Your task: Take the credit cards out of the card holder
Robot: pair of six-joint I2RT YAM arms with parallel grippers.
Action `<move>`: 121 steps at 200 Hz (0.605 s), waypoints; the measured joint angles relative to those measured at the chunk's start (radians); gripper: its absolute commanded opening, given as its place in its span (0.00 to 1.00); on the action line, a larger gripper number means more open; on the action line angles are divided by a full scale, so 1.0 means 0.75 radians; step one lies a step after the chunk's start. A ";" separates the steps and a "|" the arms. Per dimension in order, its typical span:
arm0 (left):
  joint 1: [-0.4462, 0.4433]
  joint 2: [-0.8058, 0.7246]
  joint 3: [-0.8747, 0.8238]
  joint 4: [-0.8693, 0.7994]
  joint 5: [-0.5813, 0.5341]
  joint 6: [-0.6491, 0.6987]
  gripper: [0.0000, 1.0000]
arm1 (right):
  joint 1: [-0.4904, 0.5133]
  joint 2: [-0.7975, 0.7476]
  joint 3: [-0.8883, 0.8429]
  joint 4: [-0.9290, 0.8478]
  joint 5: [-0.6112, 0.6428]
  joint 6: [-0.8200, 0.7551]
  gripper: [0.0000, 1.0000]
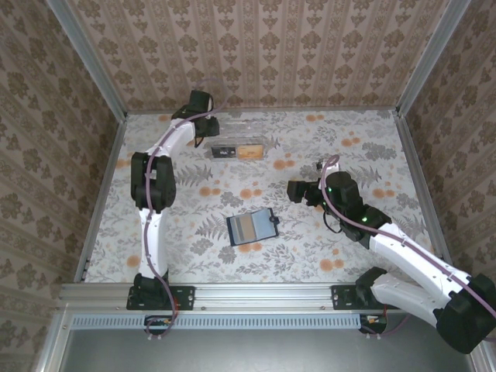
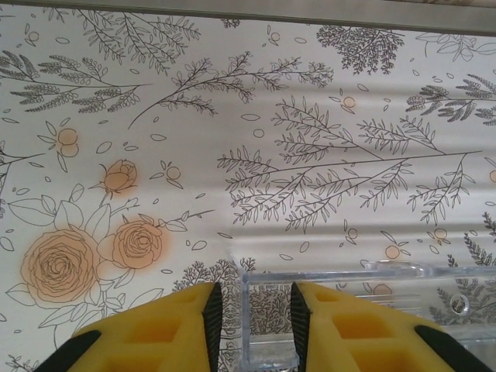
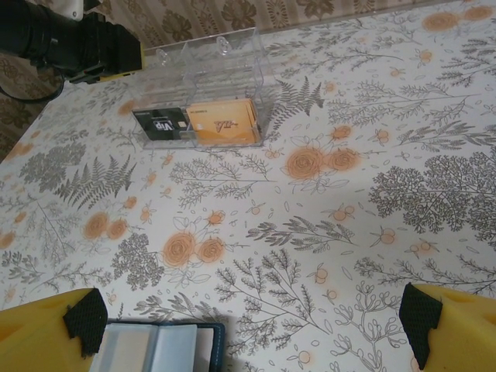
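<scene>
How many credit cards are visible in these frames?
2, both in the clear plastic box: a black card and an orange card beside it. Others may be stacked under them or left in the open card holder.

So the card holder (image 1: 253,227) is lying open and flat around the middle of the flowery table (image 1: 372,147), pale blue-grey inside facing up, with the little snap tab poking out on its right edge. Toward the far side sits a clear plastic box (image 1: 236,139) with an orange-tan card (image 1: 249,151) and a dark card (image 1: 224,151) side by side in it. The left gripper (image 1: 203,133) is right at the box's left end. The right gripper (image 1: 297,191) hangs right of the holder, pointing left, well apart from it.
</scene>
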 measured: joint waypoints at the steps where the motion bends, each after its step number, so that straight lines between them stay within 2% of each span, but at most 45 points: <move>1: -0.001 0.000 0.001 -0.001 0.001 0.002 0.25 | 0.000 0.000 0.000 0.000 0.000 0.001 1.00; 61: 0.000 -0.012 -0.024 0.016 0.004 0.005 0.25 | 0.000 -0.001 -0.002 0.003 0.000 0.015 1.00; 121: -0.003 -0.154 -0.241 0.054 0.005 0.004 0.25 | 0.000 -0.001 -0.025 0.026 0.000 0.015 1.00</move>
